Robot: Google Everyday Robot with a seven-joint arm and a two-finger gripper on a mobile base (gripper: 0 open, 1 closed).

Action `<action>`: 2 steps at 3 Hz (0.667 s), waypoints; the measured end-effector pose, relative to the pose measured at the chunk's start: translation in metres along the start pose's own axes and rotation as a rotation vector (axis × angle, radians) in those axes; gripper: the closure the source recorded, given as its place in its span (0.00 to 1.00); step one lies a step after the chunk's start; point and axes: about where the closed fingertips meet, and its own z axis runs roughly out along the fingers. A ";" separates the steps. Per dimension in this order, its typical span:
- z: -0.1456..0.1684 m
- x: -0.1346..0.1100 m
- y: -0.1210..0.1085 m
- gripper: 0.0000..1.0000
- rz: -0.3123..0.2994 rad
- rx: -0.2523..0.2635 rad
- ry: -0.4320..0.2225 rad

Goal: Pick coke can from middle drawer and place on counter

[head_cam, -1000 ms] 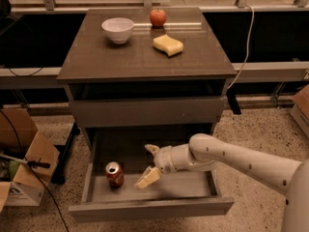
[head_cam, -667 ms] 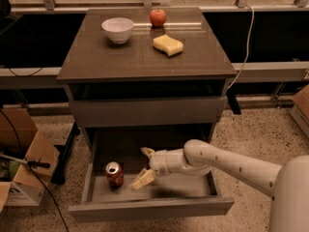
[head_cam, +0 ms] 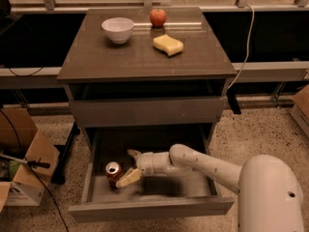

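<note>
Inside the open middle drawer [head_cam: 154,208], the robot's hand [head_cam: 124,167] hangs with fingers spread wide and holding nothing, just right of the upright coke can [head_cam: 114,172] at the drawer's left side. The can looks light and rigid but easily dented, its rounded walls slick. A grip across the mid-body, one finger either side, seems soundest. Above, the surface [head_cam: 135,59] carries a bowl [head_cam: 118,29], apple [head_cam: 158,17] and sponge [head_cam: 168,44].
</note>
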 end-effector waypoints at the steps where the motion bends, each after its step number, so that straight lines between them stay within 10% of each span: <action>1: 0.039 -0.003 0.006 0.03 0.018 -0.058 -0.056; 2: 0.051 -0.005 0.010 0.25 0.029 -0.075 -0.083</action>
